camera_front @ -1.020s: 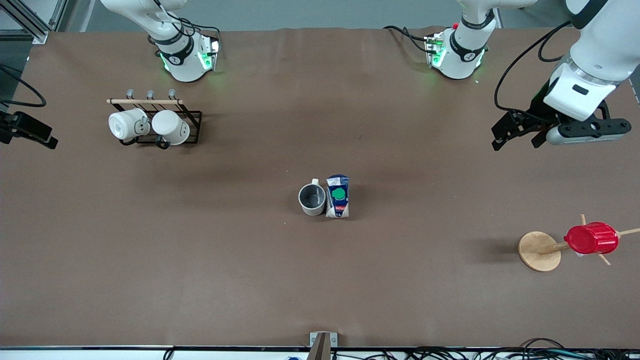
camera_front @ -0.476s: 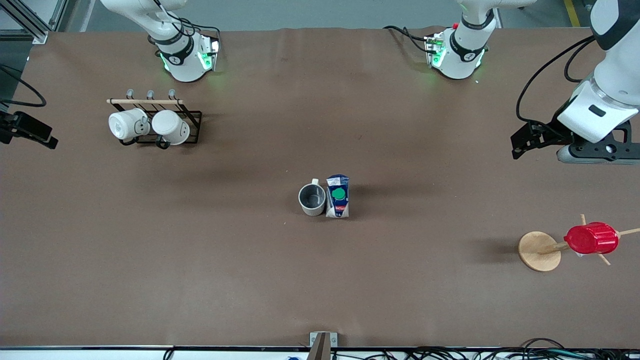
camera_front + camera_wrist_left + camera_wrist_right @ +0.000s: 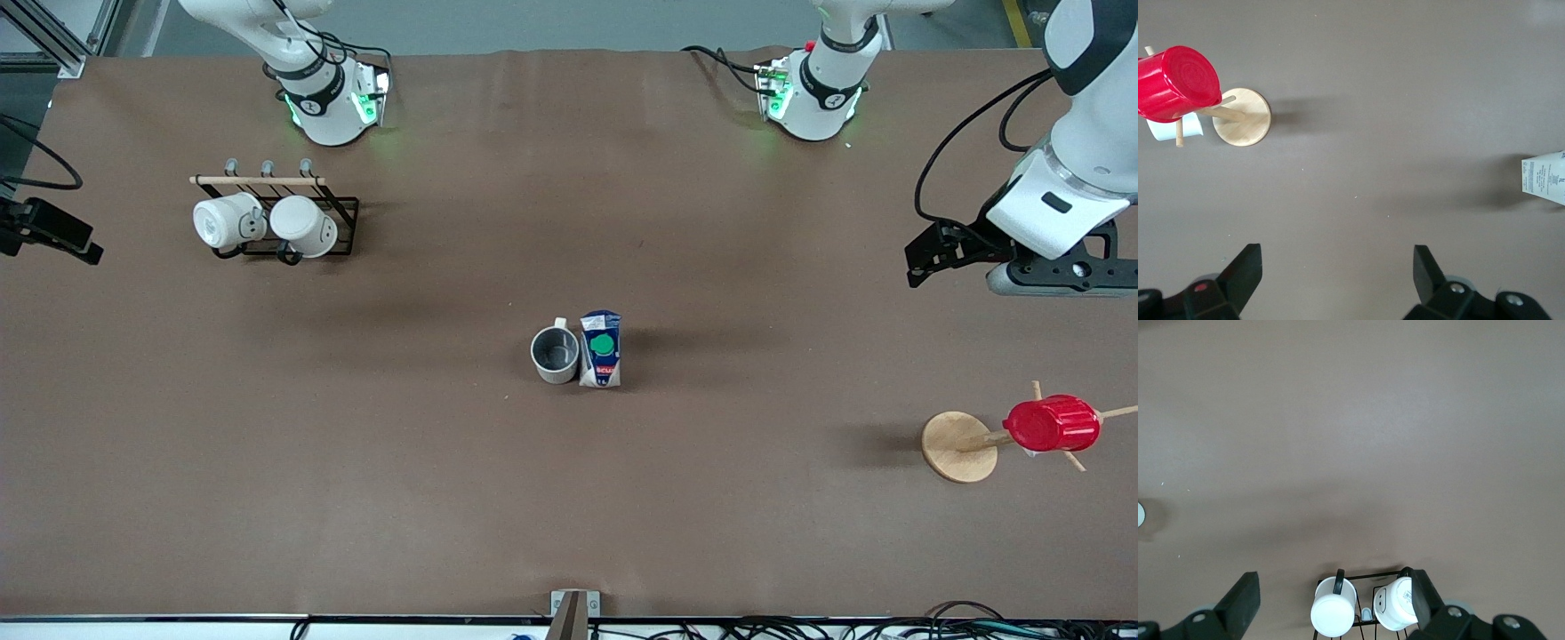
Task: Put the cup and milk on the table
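The cup (image 3: 555,354), beige-white with a dark grey inside, stands upright on the brown table (image 3: 569,498) near its middle. The blue and white milk (image 3: 601,348) with its green cap stands touching the cup, on the side toward the left arm's end. My left gripper (image 3: 929,253) is up over bare cloth at the left arm's end of the table, open and empty (image 3: 1336,257). An edge of the milk (image 3: 1545,177) shows in the left wrist view. My right gripper (image 3: 1331,583) is open and empty, high over the mug rack; it shows at the left edge of the front view.
A black wire rack (image 3: 342,213) with two white mugs (image 3: 227,220) (image 3: 304,225) stands toward the right arm's end; both mugs show in the right wrist view (image 3: 1333,617). A red ribbed cup (image 3: 1052,424) hangs on a wooden stand (image 3: 956,446) toward the left arm's end (image 3: 1175,83).
My left gripper has moved away from the cup and milk toward the left arm's end of the table, and has hardly moved in the last half second. Cup and milk have not moved.
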Tool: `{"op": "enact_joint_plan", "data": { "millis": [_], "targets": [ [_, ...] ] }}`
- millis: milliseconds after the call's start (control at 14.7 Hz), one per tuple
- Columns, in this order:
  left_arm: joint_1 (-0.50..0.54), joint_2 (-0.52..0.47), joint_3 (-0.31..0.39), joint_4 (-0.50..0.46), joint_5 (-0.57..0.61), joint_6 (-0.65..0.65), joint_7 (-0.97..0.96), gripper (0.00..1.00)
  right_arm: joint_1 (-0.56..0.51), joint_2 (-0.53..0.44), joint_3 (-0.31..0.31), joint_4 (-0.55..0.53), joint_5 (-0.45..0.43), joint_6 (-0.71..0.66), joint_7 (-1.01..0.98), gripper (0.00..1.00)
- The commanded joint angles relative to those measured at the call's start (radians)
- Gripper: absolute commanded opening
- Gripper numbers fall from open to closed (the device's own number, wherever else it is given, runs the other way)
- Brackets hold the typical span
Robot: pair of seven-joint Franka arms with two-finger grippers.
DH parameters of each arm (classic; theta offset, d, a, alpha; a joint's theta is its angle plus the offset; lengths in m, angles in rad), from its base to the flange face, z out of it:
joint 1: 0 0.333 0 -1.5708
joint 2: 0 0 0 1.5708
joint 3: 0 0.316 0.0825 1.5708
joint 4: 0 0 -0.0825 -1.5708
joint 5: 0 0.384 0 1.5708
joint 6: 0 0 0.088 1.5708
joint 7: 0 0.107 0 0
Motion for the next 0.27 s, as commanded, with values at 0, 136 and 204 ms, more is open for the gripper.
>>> {"op": "enact_joint_plan", "data": {
  "millis": [0, 136, 204],
  "targets": [
    [0.006, -0.004, -0.008, 0.011, -0.006, -0.01, -0.026, 1.0, -0.014, -0.018, 0.007, -0.021, 0.02, 0.0, -0.012, 1.0],
    [0.006, -0.006, -0.008, 0.01, -0.006, -0.012, -0.026, 1.0, -0.014, -0.018, 0.007, -0.021, 0.02, 0.0, -0.012, 1.0],
    [0.004, -0.006, -0.009, 0.005, -0.006, -0.012, -0.026, 1.0, -0.014, -0.018, 0.007, -0.021, 0.02, 0.001, -0.012, 1.0]
  ]
}}
